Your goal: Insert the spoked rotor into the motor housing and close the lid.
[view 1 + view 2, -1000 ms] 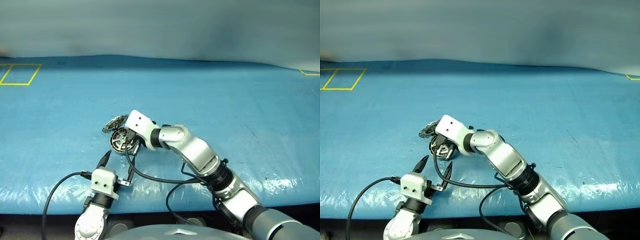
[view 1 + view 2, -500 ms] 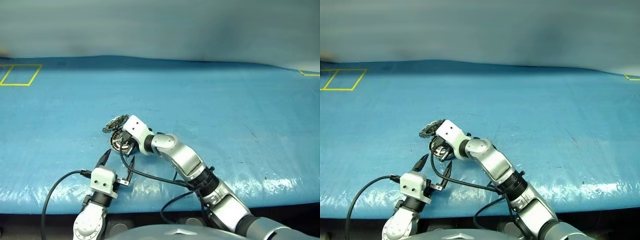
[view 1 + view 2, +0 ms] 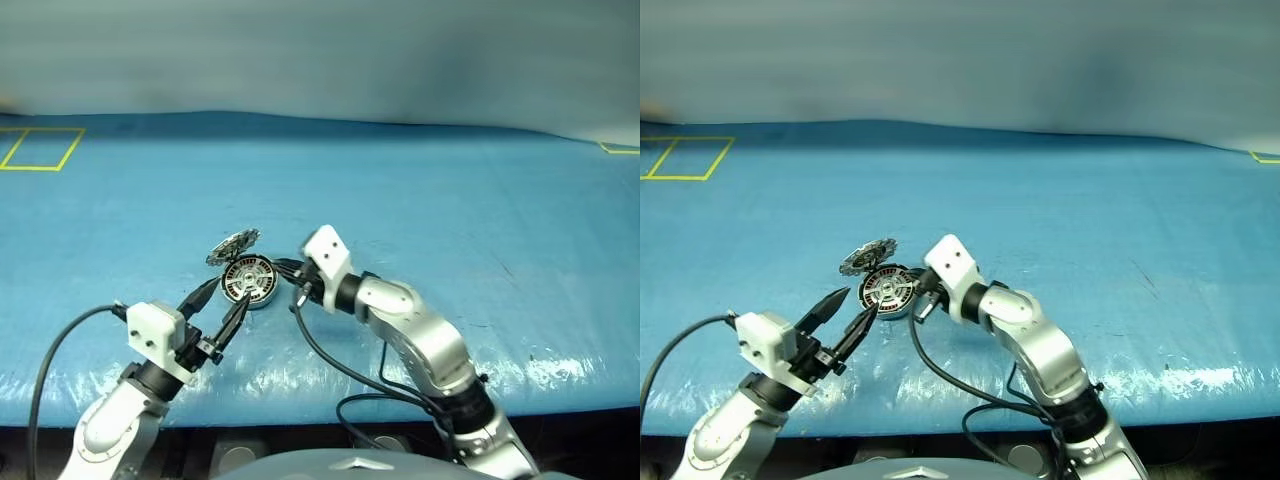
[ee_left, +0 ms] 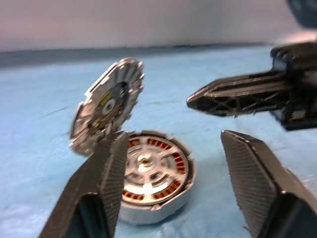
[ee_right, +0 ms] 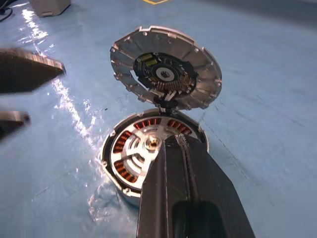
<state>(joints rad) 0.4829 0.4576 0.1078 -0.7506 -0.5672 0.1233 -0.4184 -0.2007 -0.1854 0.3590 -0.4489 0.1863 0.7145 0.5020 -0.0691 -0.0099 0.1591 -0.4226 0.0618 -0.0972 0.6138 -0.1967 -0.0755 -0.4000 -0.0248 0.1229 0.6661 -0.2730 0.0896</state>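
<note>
From the head camera: the motor housing [image 3: 248, 279] sits on the blue table [image 3: 450, 200] with the lid [image 3: 232, 246] tipped up behind it, and the spoked rotor [image 3: 887, 291] looks already seated inside. The right gripper [image 3: 292, 279] is clenched on nothing at the housing's right edge; the left gripper [image 3: 215, 311] hovers just short of it, fingers apart and empty.

Left wrist camera: the lid stands tilted on its hinge above the windings, left fingers [image 4: 106, 171] framing the housing (a nice line-up).

Right wrist camera: the closed right tips lie near the rotor's hub, the lid's patterned inside facing them.

So closing is the step, I'd say: push the lid's upper edge gently from behind while the other claw steadies the housing, or it may slide.
</note>
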